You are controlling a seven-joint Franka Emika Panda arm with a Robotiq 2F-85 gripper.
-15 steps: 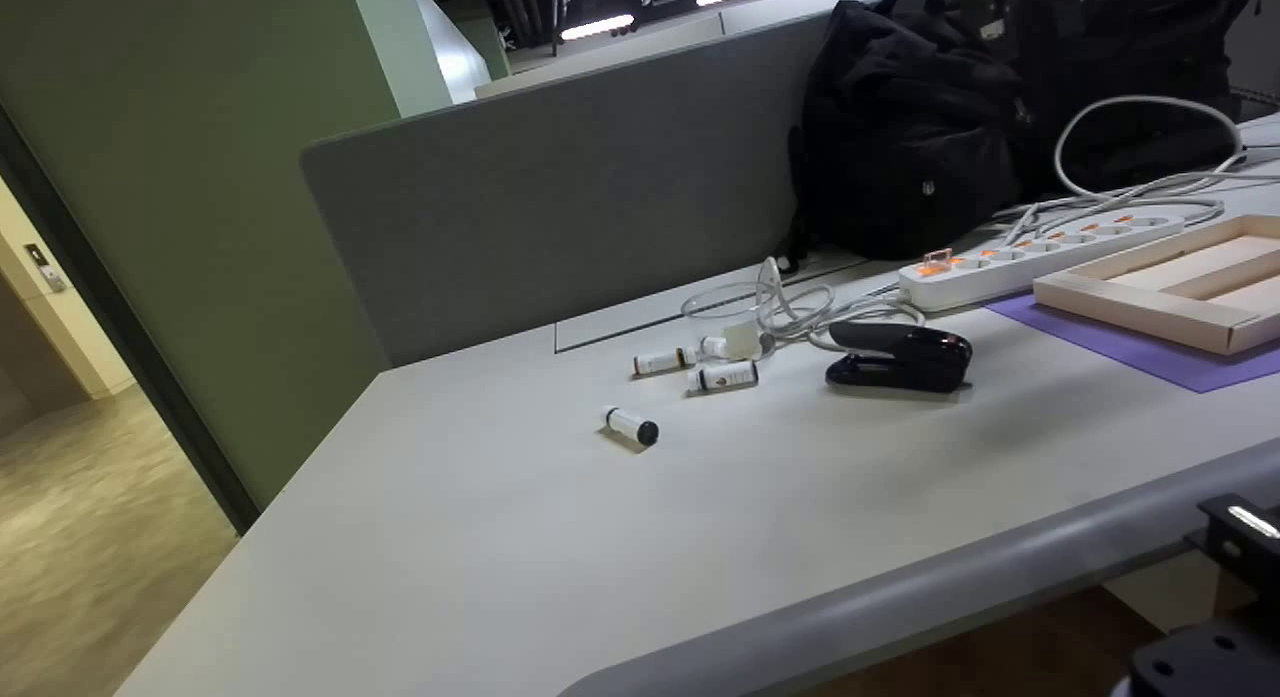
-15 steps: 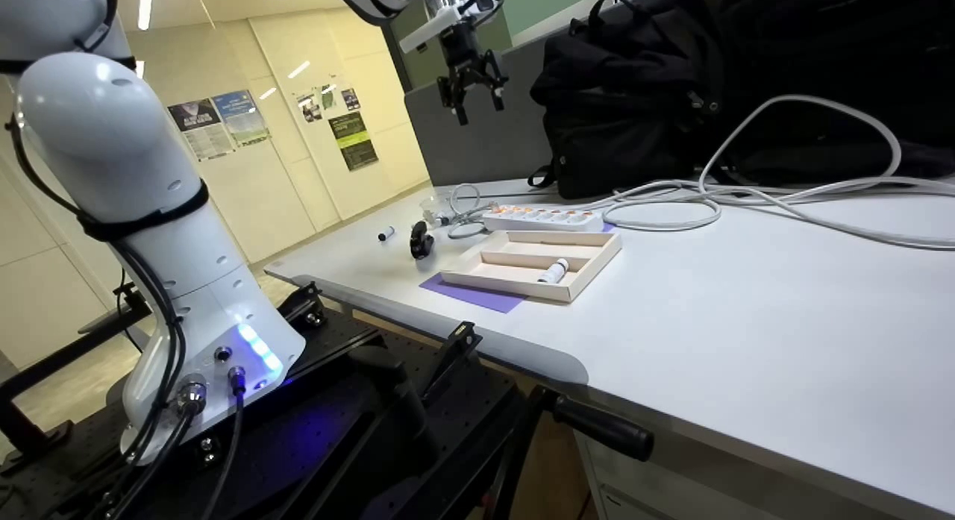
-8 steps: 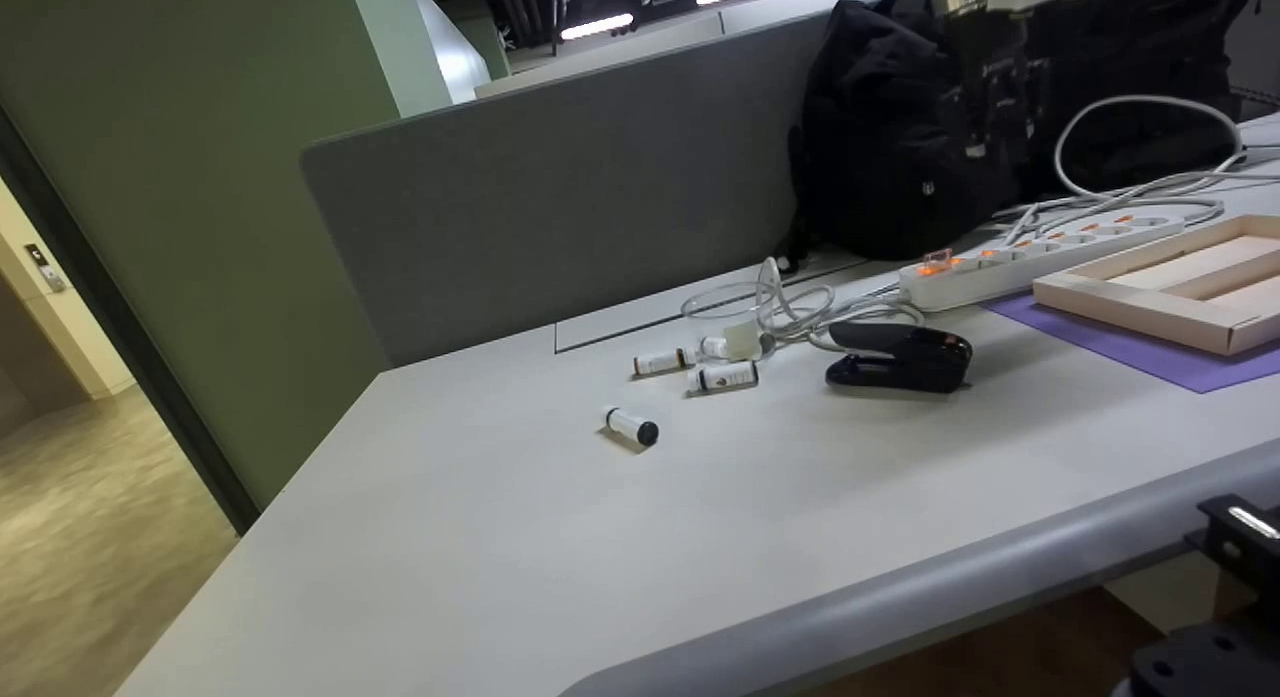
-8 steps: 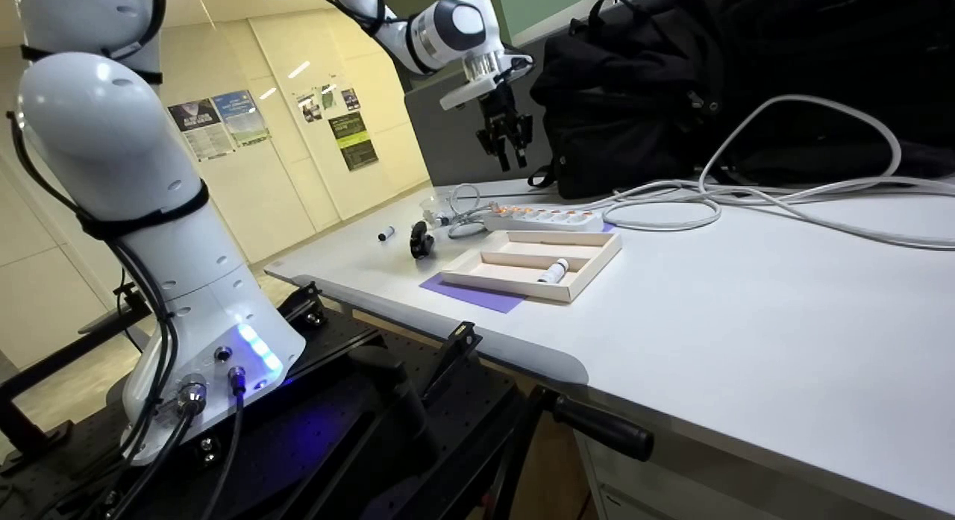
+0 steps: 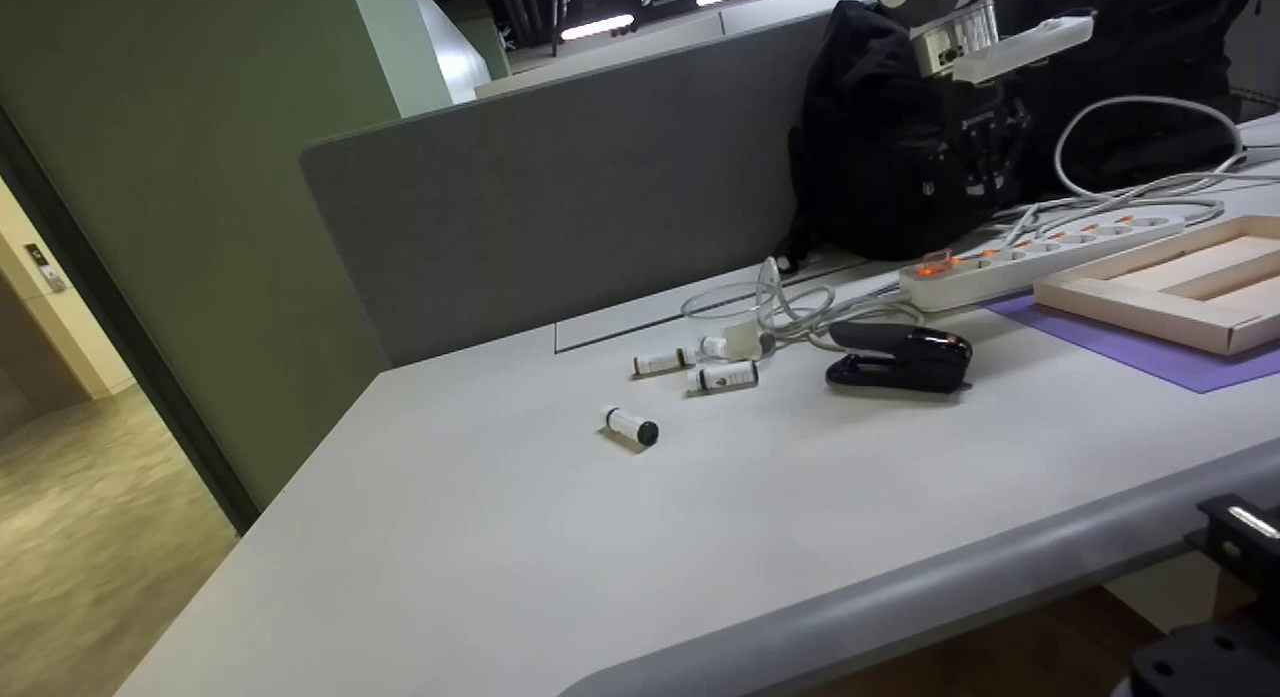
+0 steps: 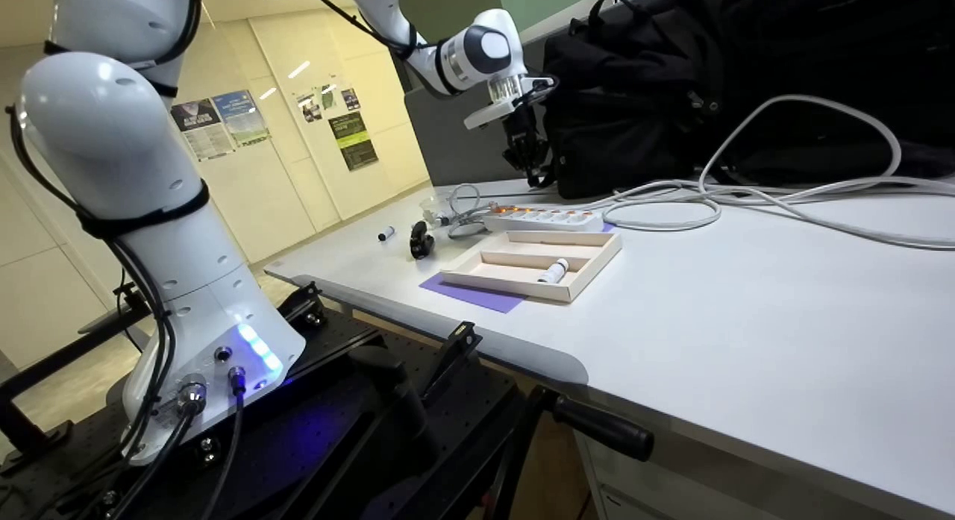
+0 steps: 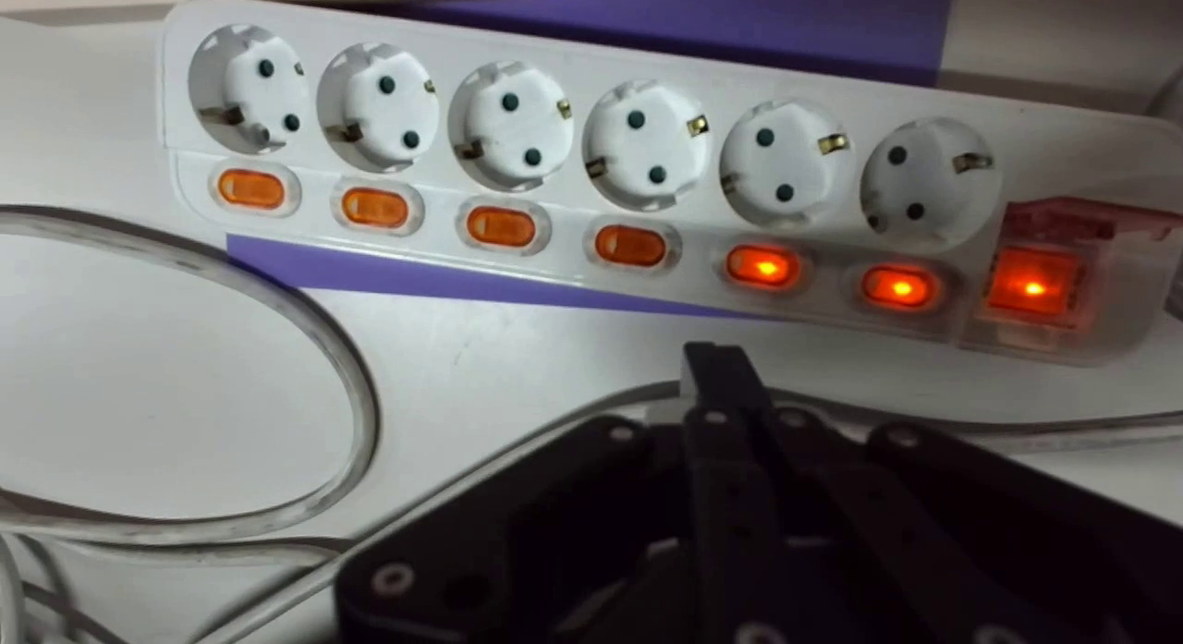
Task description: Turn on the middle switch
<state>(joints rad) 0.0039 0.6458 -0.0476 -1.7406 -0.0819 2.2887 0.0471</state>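
A white power strip [image 7: 647, 145] runs across the wrist view, with a row of orange switches below its round sockets. Near the centre of that row the middle switch [image 7: 630, 245] is unlit. Two small switches to its right glow, and so does the large square switch [image 7: 1032, 285] under a raised clear-red cover at the strip's end. My gripper [image 7: 725, 348] is shut with its fingertips together and nothing between them. In the wrist view the tips lie just below the strip's edge. An exterior view shows the gripper [image 6: 533, 180] above the strip [image 6: 545, 220], apart from it.
White cables [image 7: 351, 376] loop beside the strip. A wooden tray [image 6: 589, 270] holding a small white bottle [image 6: 554, 271] lies on purple paper [image 6: 477, 292]. A black stapler [image 5: 900, 357] and several small bottles are nearby. Black backpacks [image 6: 627, 110] stand close behind the gripper.
The arm has come down toward the power strip, entering an exterior view from the top. The gripper has gone from open to shut.
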